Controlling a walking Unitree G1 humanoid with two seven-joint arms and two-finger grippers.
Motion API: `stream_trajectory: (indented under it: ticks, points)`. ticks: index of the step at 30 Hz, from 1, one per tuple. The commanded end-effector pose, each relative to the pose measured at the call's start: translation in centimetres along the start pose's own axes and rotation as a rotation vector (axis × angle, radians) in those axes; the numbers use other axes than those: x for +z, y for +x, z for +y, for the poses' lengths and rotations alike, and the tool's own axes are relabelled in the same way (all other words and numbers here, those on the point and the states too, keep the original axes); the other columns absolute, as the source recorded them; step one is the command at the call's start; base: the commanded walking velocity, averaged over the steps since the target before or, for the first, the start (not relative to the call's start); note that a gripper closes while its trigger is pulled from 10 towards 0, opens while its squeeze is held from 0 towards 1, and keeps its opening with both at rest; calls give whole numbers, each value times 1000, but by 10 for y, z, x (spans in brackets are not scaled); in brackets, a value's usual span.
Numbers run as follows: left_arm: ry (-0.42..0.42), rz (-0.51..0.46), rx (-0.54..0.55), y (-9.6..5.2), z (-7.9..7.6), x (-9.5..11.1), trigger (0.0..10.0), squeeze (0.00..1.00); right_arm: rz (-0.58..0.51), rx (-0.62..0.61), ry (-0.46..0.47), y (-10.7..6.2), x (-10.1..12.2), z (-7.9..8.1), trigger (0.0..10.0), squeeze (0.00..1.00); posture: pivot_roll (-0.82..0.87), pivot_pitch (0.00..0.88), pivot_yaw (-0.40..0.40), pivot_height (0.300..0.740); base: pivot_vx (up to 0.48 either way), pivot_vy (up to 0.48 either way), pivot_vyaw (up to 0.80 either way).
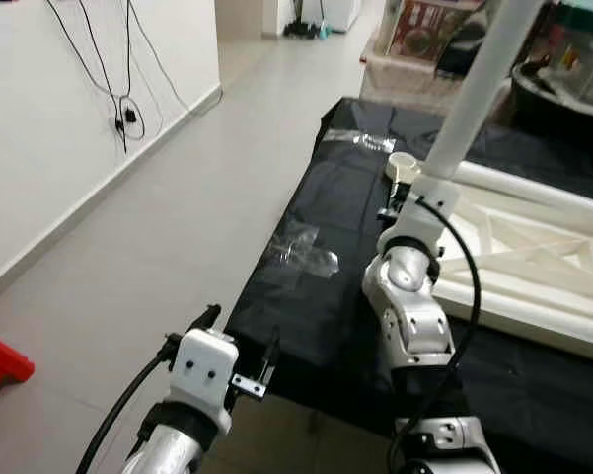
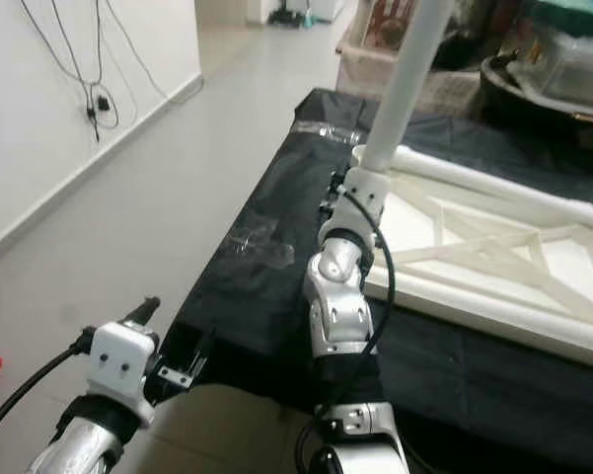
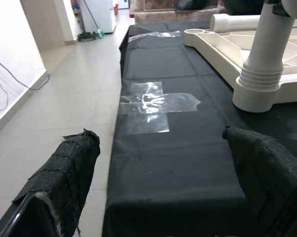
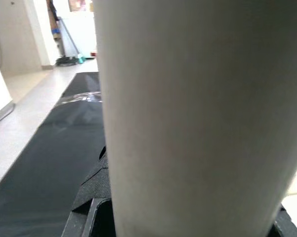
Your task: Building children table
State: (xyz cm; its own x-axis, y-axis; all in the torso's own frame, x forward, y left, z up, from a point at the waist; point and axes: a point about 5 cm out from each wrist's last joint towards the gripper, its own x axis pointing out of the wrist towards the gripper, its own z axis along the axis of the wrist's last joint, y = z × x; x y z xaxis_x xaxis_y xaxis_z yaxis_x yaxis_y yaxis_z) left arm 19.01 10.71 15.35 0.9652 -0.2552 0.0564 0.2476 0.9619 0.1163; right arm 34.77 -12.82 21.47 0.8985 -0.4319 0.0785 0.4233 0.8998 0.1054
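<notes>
We see the right tool (image 4: 188,217) gripping the white table leg (image 1: 479,84), upright at the near-left corner of the table frame (image 1: 533,267) on the black sheet (image 1: 326,326). Left tool (image 3: 163,187) hangs wide open at the sheet's near edge.

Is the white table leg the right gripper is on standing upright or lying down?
Upright, leaning slightly. The table leg rises from a corner of the upside-down tabletop frame, with the right gripper partway up it.
</notes>
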Motion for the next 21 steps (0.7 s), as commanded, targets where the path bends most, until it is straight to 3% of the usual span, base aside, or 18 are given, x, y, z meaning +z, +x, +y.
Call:
stream_trajectory:
  ticks: [1,3,4,9,10,11,15,17,18,21]
  points:
    - [1,22,-14,-2,-2,-6,10000,0,190,32,-1,-25,-37,17,9843,0,118,111,-78,740,0,0,0]
    - [1,23,-16,-2,-2,-6,10000,0,159,89,-20,-27,-34,20,10000,0,114,111,-73,740,0,0,0]
    - [1,24,-19,-2,-2,-7,10000,0,137,154,-14,-28,-33,22,10000,1000,113,109,-73,740,0,0,0]
    - [1,27,-25,-2,-3,-7,10000,0,111,222,5,-26,-34,18,10000,1000,113,104,-70,740,0,0,0]
    - [2,27,-26,-2,-3,-8,10000,0,97,230,2,-24,-33,15,10000,804,113,105,-70,740,0,0,0]
    - [3,27,-27,-2,-3,-8,10000,0,68,270,8,-17,-33,9,10000,0,113,105,-69,740,0,0,0]
    - [5,27,-27,-1,-2,-8,10000,0,33,416,40,-6,-31,4,10000,0,113,107,-69,740,0,0,0]
    - [6,26,-27,0,-2,-8,10000,0,20,585,41,1,-30,3,10000,0,112,108,-68,740,0,0,0]
    - [6,26,-27,0,-2,-8,10000,0,20,585,41,1,-30,3,10000,0,112,108,-68,740,0,0,0]
    - [7,22,-28,1,-2,-8,10000,0,37,831,-6,10,-32,4,10000,0,115,107,-69,740,0,0,0]
